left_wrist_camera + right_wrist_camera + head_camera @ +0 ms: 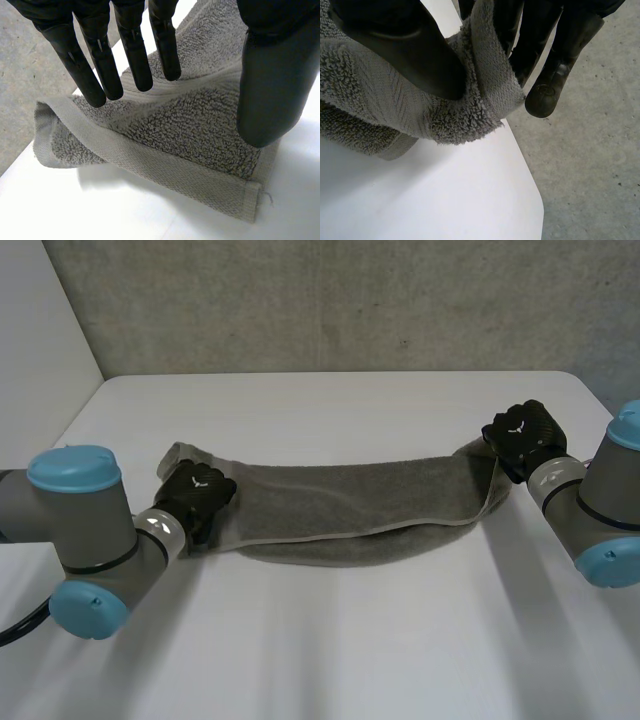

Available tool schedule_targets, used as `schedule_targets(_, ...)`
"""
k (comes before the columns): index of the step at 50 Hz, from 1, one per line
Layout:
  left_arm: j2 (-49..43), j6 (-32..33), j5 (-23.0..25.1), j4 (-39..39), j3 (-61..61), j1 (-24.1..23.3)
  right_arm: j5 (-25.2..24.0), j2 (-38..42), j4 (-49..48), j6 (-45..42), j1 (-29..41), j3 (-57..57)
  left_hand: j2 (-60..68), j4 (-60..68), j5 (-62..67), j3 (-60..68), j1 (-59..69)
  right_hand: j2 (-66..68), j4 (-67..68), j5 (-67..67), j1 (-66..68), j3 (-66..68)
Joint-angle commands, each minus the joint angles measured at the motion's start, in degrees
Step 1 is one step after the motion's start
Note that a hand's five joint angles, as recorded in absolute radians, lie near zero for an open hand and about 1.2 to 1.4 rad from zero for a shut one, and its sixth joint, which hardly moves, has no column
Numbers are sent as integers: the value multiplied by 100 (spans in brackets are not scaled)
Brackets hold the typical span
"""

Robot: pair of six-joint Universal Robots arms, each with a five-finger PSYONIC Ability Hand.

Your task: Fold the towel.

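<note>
Grey arms (100, 530), light-blue caps (73, 468), black robot hands (196, 494).

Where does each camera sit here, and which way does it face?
Head view: between and behind the arms, looking down on the table, the towel, both arms, the left hand and the right hand.
Left wrist view: on the left wrist, looking along the palm; its straight fingers and thumb rest on one towel end.
Right wrist view: on the right wrist, looking along the palm; its thumb and fingers pinch the other end; floor beyond.
Shared: all show towel and table.
</note>
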Motion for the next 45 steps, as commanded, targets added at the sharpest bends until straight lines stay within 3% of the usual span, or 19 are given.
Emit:
schedule_targets(1,95,-11,17,-71,-4,-33,-3,10,8,-6,0,0,-497,-564,-1423,-496,-531,394,308,291,325,367)
schedule_targets(16,-380,50,17,-62,295,-41,-3,10,-10,-6,0,-17,226,159,-699,228,193,394,308,291,325,367)
schedule_targets(18,-467,59,-9,-53,426,-41,6,10,-10,3,0,-52,1564,1497,638,1565,1530,394,308,291,325,367)
schedule_targets(19,-468,59,-9,-53,427,-41,6,10,-10,3,0,-52,1572,1505,647,1573,1538,394,308,291,325,367)
schedule_targets(21,-512,41,-62,-44,584,-41,23,10,-27,-6,0,-131,3865,3798,2940,3866,3832,394,308,291,325,367)
schedule_targets(27,-512,6,-106,0,998,-33,155,1,-89,12,27,-430,4362,4295,3437,4363,4329,394,308,291,325,367)
schedule_targets(32,-459,-108,-449,123,1807,-15,366,-8,-818,126,97,-852,4362,4295,3437,4363,4329,394,308,291,325,367)
schedule_targets(37,-336,-459,-730,806,3095,-6,603,-384,-3010,993,114,-1124,4362,4295,3437,4363,4329,394,308,291,325,367)
schedule_targets(39,-301,-520,-739,1008,3342,-15,673,-534,-3451,1257,89,-1194,4362,4295,3437,4363,4329,394,308,291,325,367)
schedule_targets(45,-64,-801,-774,1599,3793,-41,946,-693,-3860,2128,106,-1274,4362,4295,3437,4363,4329,394,308,291,325,367)
